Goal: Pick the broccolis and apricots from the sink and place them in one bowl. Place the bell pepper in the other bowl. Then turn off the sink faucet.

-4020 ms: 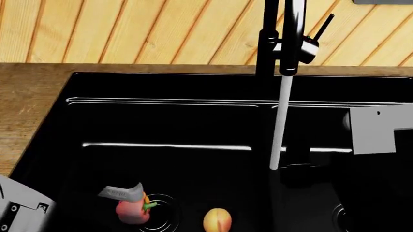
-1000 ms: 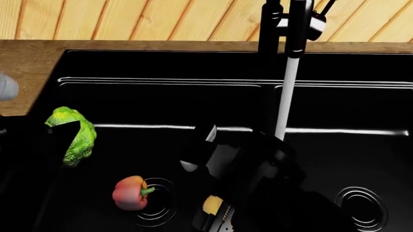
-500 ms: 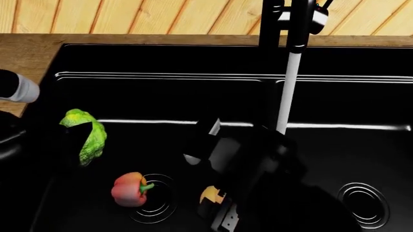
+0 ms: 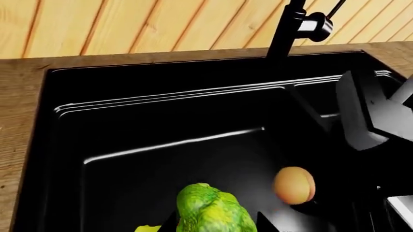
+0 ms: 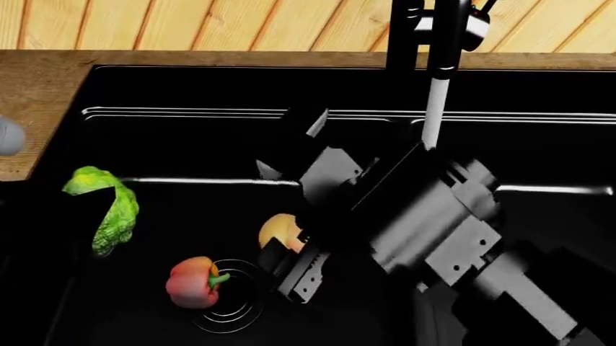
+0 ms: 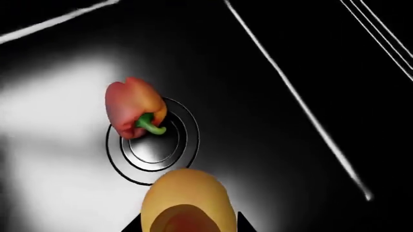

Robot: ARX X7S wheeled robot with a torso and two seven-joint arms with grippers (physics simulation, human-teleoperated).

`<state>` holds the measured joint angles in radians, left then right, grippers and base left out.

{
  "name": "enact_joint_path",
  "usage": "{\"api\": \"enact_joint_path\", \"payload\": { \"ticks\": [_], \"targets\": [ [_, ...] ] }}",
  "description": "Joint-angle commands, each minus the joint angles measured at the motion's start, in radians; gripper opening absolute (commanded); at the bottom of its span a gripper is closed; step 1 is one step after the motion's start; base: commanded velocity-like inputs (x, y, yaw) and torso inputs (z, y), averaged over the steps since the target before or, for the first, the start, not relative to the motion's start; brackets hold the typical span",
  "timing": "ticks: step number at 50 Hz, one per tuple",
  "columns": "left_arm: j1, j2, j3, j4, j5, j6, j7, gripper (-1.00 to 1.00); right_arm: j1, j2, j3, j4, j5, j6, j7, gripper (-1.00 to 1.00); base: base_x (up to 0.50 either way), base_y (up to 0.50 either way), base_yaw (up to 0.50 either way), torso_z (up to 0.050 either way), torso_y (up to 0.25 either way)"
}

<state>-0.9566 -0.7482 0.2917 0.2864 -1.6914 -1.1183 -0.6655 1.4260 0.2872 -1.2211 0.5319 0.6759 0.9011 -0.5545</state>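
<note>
Head view shows the apricot [image 5: 280,231] clamped in the right tool [image 5: 288,252] above the sink [image 5: 192,144], the leafy vegetable [image 5: 104,209] pinched in the left tool [image 4: 213,227], so both are best lifted straight up, clear of the rim, bell pepper [image 5: 190,282] left by the drain.

Green leafy vegetable [image 5: 104,207], black sink [image 5: 192,94]
</note>
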Motion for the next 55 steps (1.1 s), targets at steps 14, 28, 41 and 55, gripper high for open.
{"api": "enact_joint_path", "payload": {
  "ticks": [14, 28, 41, 55],
  "targets": [
    [0.018, 0.001, -0.018, 0.037, 0.006, 0.036, -0.001, -1.00, -0.376, 0.451, 0.722, -0.893, 0.550, 0.165, 0.840, -1.00, 0.00, 0.00, 0.00, 0.000, 0.000],
    [0.065, 0.001, -0.017, 0.055, 0.028, 0.059, 0.002, -1.00, -0.624, 0.585, 0.900, -1.077, 0.646, 0.024, 0.984, -1.00, 0.00, 0.00, 0.00, 0.000, 0.000],
    [0.068, -0.006, -0.022, 0.076, 0.017, 0.066, -0.004, -1.00, -0.645, 0.604, 0.909, -1.081, 0.651, 0.017, 0.993, -1.00, 0.00, 0.00, 0.00, 0.000, 0.000],
    [0.075, -0.015, -0.034, 0.106, 0.016, 0.078, 0.021, -1.00, -0.660, 0.604, 0.910, -1.074, 0.652, 0.009, 1.003, -1.00, 0.00, 0.00, 0.00, 0.000, 0.061]
  ]
}}
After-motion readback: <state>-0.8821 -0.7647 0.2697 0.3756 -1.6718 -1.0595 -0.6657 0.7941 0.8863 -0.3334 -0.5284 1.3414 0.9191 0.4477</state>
